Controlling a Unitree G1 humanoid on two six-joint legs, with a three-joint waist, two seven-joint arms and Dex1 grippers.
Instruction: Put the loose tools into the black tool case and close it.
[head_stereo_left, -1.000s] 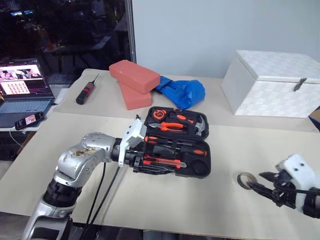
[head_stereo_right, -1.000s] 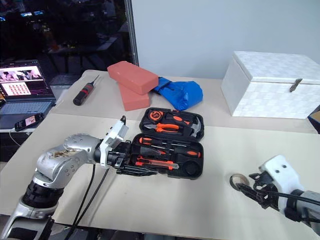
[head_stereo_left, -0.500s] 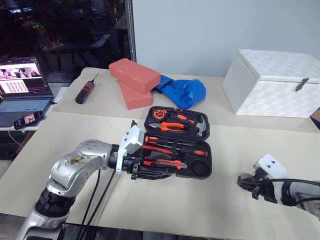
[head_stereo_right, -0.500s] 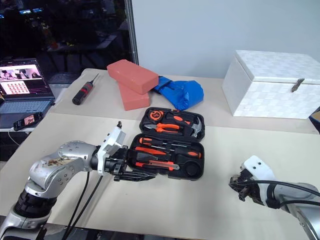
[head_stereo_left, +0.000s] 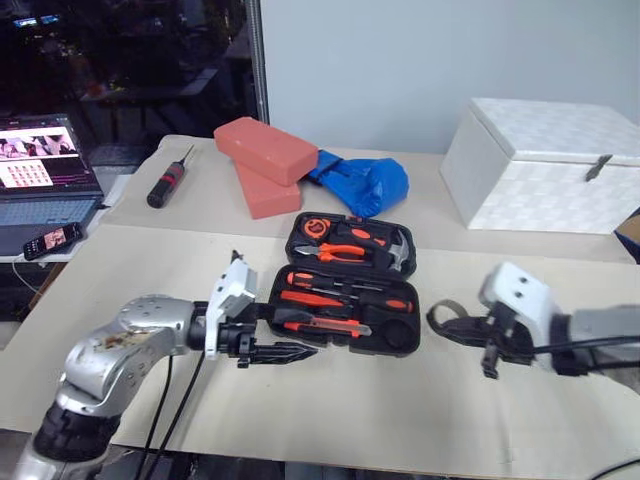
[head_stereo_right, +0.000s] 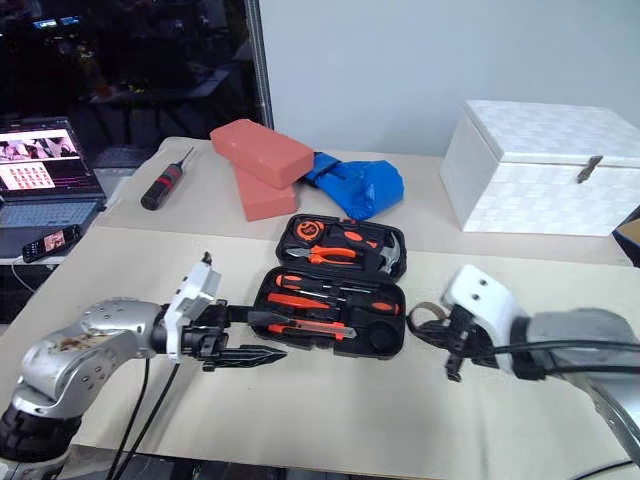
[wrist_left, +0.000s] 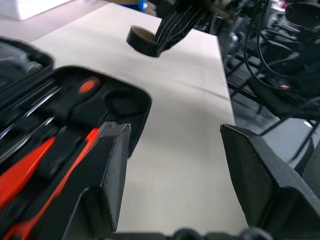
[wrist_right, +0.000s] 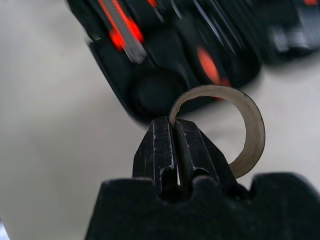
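1 thin grey tape roll (wrist_right: 235, 130) — hollow, cardboard-lined

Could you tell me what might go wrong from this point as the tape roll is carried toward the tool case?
1. The right gripper pinches only the thin wall of the tape roll, so it could swing or slip out.
2. The round recess in the tool case looks snug; a tilted roll may sit proud and block closing.
3. The open left gripper hovers at the case's near edge and could nudge it.

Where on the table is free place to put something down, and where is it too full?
Bare patches: the table in front of the black tool case, and between it and the white box. Crowded: behind the case, where red bricks and a blue bag lie.
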